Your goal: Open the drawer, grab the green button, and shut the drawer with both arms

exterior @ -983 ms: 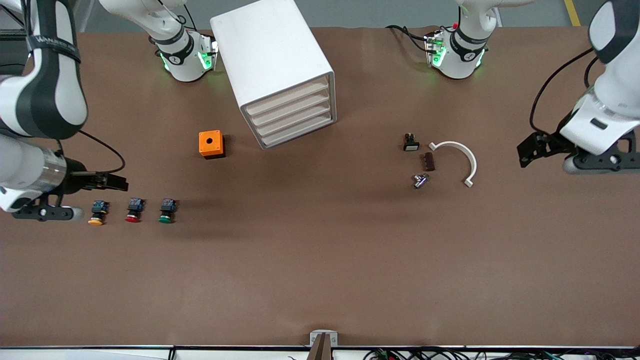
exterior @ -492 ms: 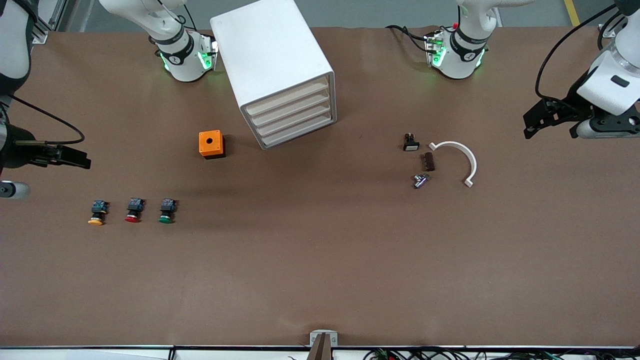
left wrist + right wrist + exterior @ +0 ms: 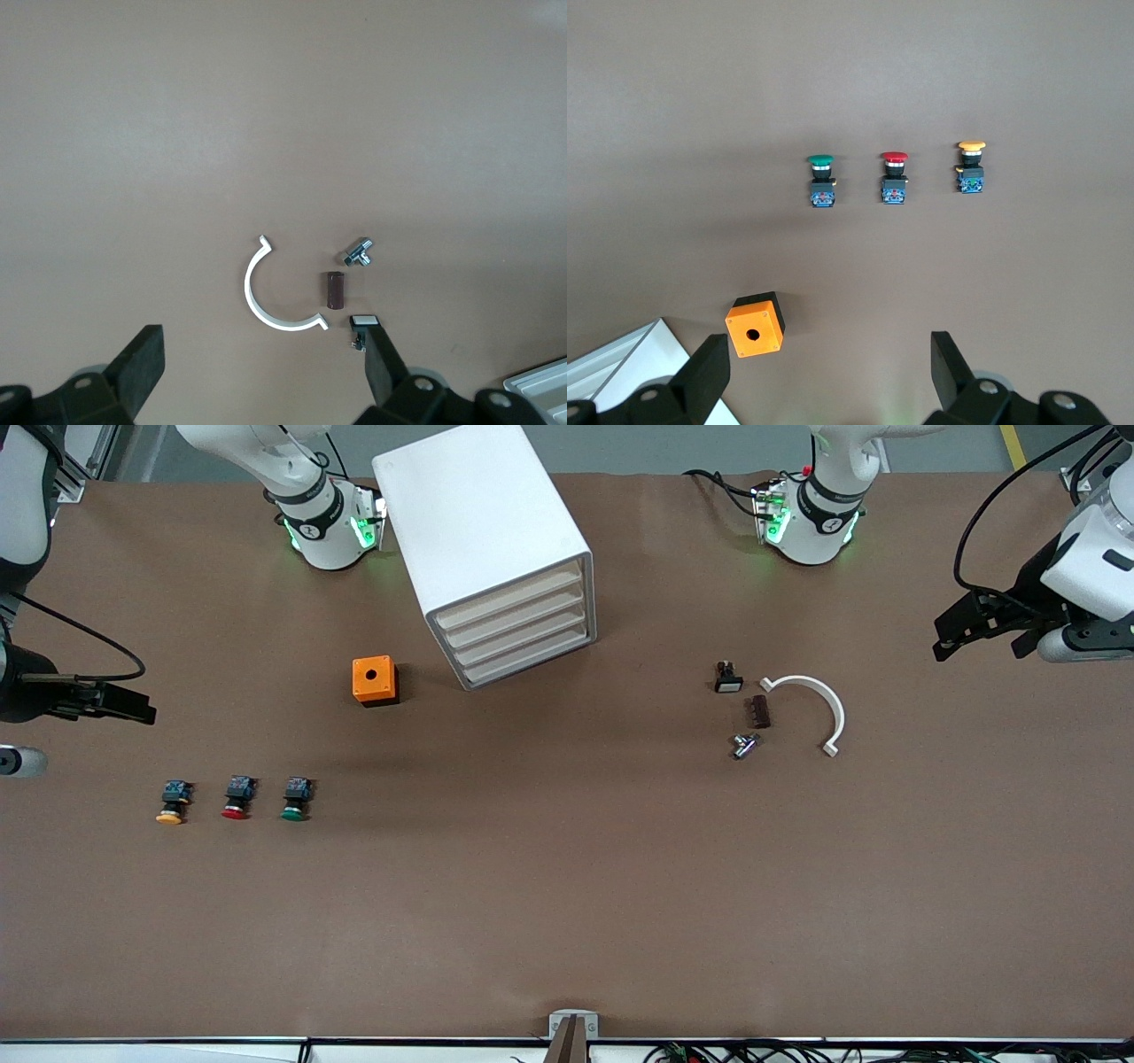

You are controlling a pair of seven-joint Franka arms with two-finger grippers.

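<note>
Both arms raised at the desk ends; all 4 drawers closed, green button on the desk.

The cabinet [image 3: 483,540] stands at the upper centre of the front view, its 4 drawers [image 3: 514,633] flush and shut. The green button [image 3: 295,798] lies at the lower left of that view, last in a row of 3 with the red button [image 3: 236,796] and yellow button [image 3: 173,802]. An orange box [image 3: 375,680] sits between row and cabinet. The right gripper [image 3: 106,701] hangs at the left edge, fingers [image 3: 704,376] apart, holding nothing. The left gripper [image 3: 979,624] hangs at the right edge, fingers [image 3: 142,367] apart, empty, above a white curved bracket [image 3: 813,704] and small parts.
</note>
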